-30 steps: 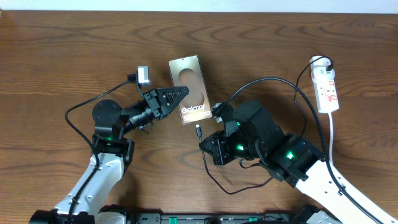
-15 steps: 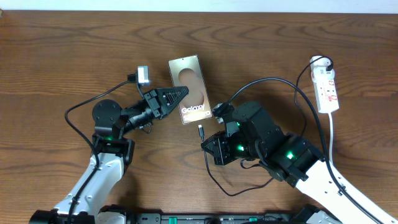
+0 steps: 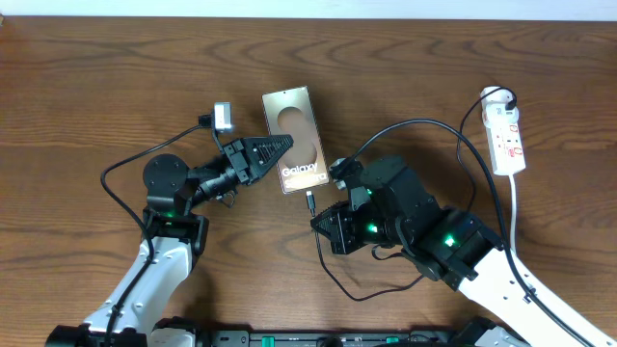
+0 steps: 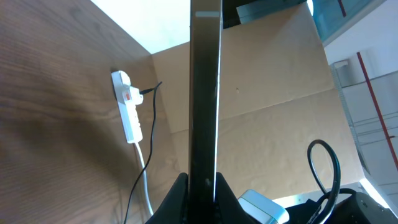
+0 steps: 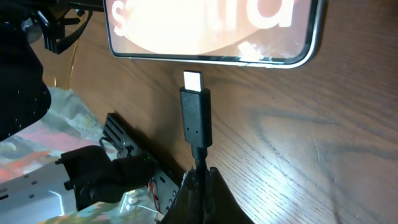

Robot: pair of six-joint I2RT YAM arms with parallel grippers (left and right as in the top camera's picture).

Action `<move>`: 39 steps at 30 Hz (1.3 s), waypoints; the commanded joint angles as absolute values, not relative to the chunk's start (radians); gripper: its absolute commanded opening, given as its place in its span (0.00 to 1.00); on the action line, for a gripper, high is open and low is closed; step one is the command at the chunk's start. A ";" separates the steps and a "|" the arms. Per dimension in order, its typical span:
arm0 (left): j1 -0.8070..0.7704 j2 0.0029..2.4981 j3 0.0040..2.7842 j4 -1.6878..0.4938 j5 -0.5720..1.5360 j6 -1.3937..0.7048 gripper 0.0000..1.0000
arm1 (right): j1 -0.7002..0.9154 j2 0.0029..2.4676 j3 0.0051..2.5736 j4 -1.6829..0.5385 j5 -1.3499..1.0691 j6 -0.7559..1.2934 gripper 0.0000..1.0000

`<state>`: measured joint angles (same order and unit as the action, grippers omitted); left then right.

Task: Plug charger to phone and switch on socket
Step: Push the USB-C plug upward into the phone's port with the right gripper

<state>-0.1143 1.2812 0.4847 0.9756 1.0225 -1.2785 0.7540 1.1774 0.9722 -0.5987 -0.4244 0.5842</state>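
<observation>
The phone (image 3: 297, 140), bronze-grey with white "Galaxy" lettering, is held up above the table. My left gripper (image 3: 280, 145) is shut on its left edge; the left wrist view shows the phone edge-on (image 4: 205, 93) between the fingers. My right gripper (image 3: 323, 220) is shut on the charger cable just behind its black plug (image 3: 309, 202). In the right wrist view the plug (image 5: 195, 115) points at the phone's bottom edge (image 5: 211, 37), its metal tip a short gap away. The white socket (image 3: 505, 138) lies at the far right, with the cable's other end plugged in.
The thin black charger cable (image 3: 424, 125) arcs from the socket across to my right arm and loops near the front edge (image 3: 357, 289). The socket's thick white cord (image 3: 513, 217) runs toward the front. The socket also shows in the left wrist view (image 4: 127, 109).
My right gripper has held the plug almost still, just short of the phone's bottom edge. The left gripper and phone have stayed put.
</observation>
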 commanded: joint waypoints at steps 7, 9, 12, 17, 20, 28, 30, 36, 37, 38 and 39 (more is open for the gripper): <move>-0.115 1.274 0.517 0.992 1.039 -1.250 0.07 | 0.747 1.178 0.969 -0.593 -0.419 0.579 0.01; -0.115 1.274 0.517 0.992 1.039 -1.234 0.07 | 0.747 1.178 0.969 -0.593 -0.426 0.579 0.01; -0.115 1.274 0.517 0.992 1.039 -1.230 0.07 | 0.747 1.178 0.969 -0.593 -0.429 0.579 0.01; -0.115 1.274 0.517 0.992 1.039 -1.232 0.08 | 0.747 1.178 0.969 -0.582 -0.428 0.579 0.01; -0.116 1.274 0.517 0.992 1.039 -1.232 0.07 | 0.747 1.178 0.969 -0.570 -0.428 0.579 0.01; -0.115 1.274 0.517 0.992 1.039 -1.262 0.08 | 0.747 1.179 0.969 -0.577 -0.422 0.579 0.01; -0.115 1.274 0.517 0.992 1.039 -1.262 0.07 | 0.747 1.179 0.969 -0.587 -0.421 0.579 0.01; -0.115 1.274 0.517 0.992 1.039 -1.262 0.07 | 0.747 1.179 0.969 -0.595 -0.422 0.579 0.01; -0.115 1.274 0.517 0.992 1.038 -1.262 0.07 | 0.747 1.179 0.969 -0.595 -0.422 0.579 0.01; -0.115 1.274 0.517 0.992 1.038 -1.262 0.07 | 0.747 1.179 0.969 -0.594 -0.422 0.579 0.01; -0.115 1.274 0.517 0.992 1.038 -1.263 0.07 | 0.747 1.179 0.969 -0.594 -0.422 0.579 0.01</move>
